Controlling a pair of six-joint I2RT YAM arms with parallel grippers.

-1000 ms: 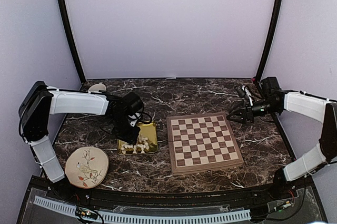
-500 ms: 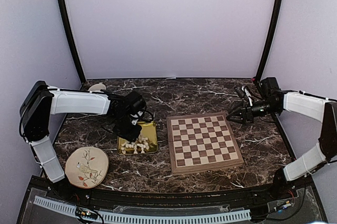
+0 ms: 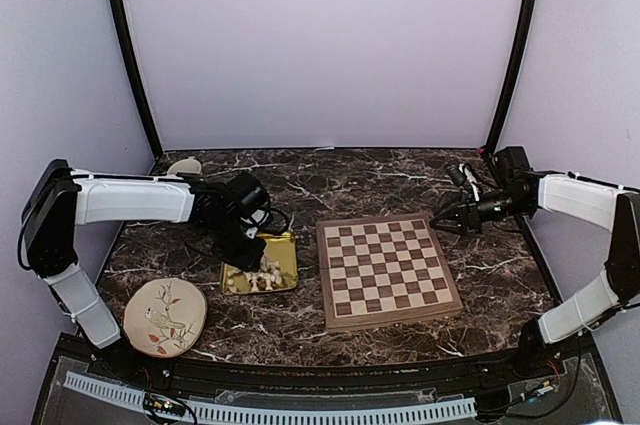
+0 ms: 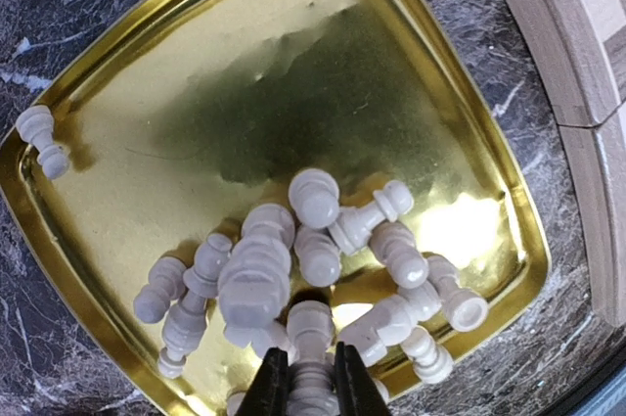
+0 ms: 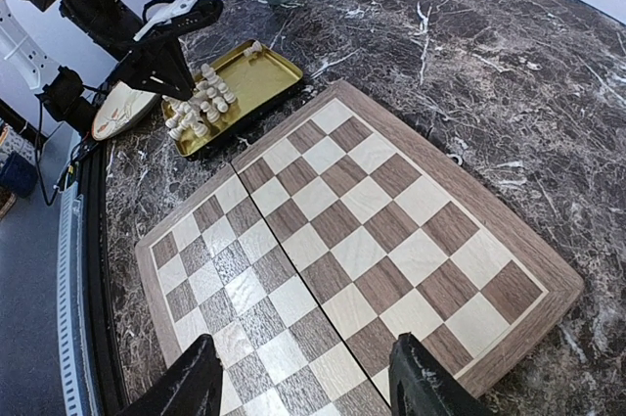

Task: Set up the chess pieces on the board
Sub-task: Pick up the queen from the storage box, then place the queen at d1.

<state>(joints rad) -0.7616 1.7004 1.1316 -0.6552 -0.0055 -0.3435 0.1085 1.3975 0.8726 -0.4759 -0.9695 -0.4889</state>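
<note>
One board (image 3: 388,270) lies just right of one gold tray (image 4: 293,54). The tray holds the chess pieces (image 4: 323,240) — roughly fourteen, the heap overlapping too much for a sure count — mostly toppled and pointing every way. The left gripper (image 4: 311,355) is clamped on a single piece (image 4: 311,323), its long axis seemingly along the fingers. The right gripper (image 5: 305,387) hangs with jaws apart near the board's far right corner.

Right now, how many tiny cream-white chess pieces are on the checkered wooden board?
0. The chess pieces lie in the shiny gold square tray beside the board; the left gripper pinches one. More may hide underneath.
</note>
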